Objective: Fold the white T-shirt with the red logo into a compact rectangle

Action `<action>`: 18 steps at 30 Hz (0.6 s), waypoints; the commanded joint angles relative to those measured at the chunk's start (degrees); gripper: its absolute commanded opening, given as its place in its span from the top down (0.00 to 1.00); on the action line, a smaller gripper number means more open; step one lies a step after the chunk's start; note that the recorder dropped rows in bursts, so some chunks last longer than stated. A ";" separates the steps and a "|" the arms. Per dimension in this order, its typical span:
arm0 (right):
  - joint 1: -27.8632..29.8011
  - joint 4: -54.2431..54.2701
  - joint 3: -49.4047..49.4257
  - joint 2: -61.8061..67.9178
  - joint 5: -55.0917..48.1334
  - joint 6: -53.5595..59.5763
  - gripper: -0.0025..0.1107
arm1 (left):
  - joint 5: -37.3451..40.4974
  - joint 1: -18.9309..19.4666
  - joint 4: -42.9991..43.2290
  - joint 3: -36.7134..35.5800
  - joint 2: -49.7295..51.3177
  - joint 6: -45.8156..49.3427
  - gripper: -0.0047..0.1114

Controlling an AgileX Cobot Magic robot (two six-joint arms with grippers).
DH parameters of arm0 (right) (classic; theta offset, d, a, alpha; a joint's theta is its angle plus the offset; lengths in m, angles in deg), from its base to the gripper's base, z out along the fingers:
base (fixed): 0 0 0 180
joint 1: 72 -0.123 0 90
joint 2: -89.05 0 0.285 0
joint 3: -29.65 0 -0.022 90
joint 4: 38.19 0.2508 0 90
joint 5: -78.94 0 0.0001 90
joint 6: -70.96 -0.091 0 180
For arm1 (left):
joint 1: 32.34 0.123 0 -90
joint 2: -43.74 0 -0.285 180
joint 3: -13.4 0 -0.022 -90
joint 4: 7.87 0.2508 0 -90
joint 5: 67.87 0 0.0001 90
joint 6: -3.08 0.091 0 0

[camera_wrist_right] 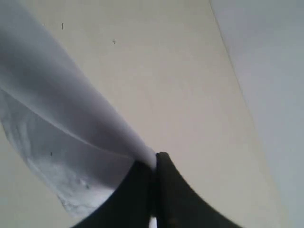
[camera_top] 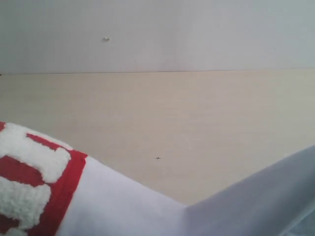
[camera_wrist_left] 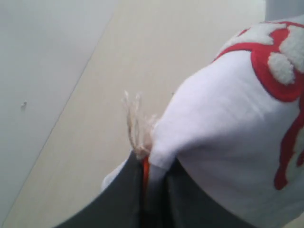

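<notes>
Saw the large, soft white cotton T-shirt (camera_top: 123, 206) slung low across the exterior view from eight to four o'clock, lifted above the pale wooden table (camera_top: 197, 113). Found the dark left gripper (camera_wrist_left: 153, 167) closed tight on a bunched fold near the long red logo patch with fuzzy white letters (camera_wrist_left: 280, 80). Found the dark right gripper (camera_wrist_right: 153, 161) pinched closed on a thin plain edge. Judged it light, limp and quick to sag; best gripped at hems or corners and kept taut. Could not tell long axis or collar direction.
</notes>
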 commanded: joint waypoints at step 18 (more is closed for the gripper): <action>-0.21 -12.00 9.46 31.83 19.22 -9.90 0.98 | -23.40 8.56 23.06 -19.94 32.34 -8.95 0.96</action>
